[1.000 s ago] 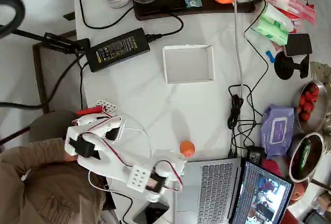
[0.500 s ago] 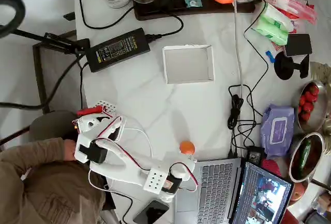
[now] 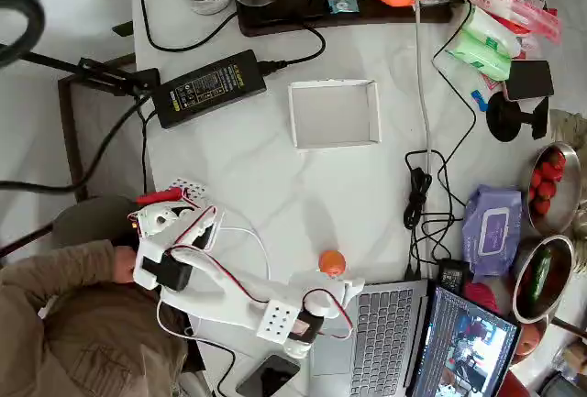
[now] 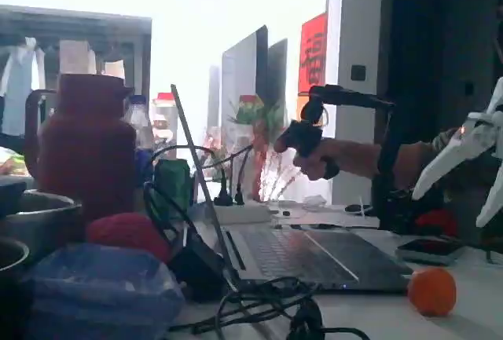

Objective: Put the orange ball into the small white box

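In the overhead view my jaws (image 3: 341, 285) sit at the lower middle of the frame, just below the orange ball (image 3: 331, 262), at the top edge of the laptop (image 3: 378, 342). They hold nothing; they stand well apart, though whether fully open I cannot tell. The ball rests on the counter, close to my tips, though I cannot make out whether it touches them.

In the fixed view the ball (image 4: 431, 290) lies at the lower right of the frame on the counter, in front of the open laptop (image 4: 314, 255), and my white arm (image 4: 464, 151) comes in from the right edge above it.

The small white box (image 3: 334, 114) sits in the upper middle of the overhead frame, open side up and empty, well apart from the ball. A black power adapter (image 3: 208, 88) lies to its left in that frame, and a black cable (image 3: 420, 191) trails down the counter to its lower right.
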Controlling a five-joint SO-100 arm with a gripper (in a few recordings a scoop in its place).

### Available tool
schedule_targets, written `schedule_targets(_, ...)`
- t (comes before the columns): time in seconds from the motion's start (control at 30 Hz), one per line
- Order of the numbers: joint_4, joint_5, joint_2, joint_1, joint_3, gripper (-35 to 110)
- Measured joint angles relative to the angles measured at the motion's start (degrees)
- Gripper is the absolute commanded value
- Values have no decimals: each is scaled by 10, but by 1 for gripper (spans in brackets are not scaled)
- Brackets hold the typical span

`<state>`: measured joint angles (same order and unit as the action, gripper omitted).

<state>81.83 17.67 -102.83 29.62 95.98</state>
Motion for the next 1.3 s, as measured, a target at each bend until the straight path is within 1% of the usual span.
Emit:
schedule_targets(0.1,-4,2,20,11,-1,34)
schedule_targets(0.2,-5,0,60,47,-3,35)
schedule_targets(0.33,-5,44,97,71,-5,35)
schedule_targets(0.4,-6,59,100,64,-5,34)
schedule_targets(0.53,-46,61,106,69,-5,34)
schedule_targets(0.73,-76,61,192,69,-5,34)
schedule_targets(0.9,-115,55,212,62,-6,34)
schedule_targets(1.3,-115,61,213,58,-6,34)
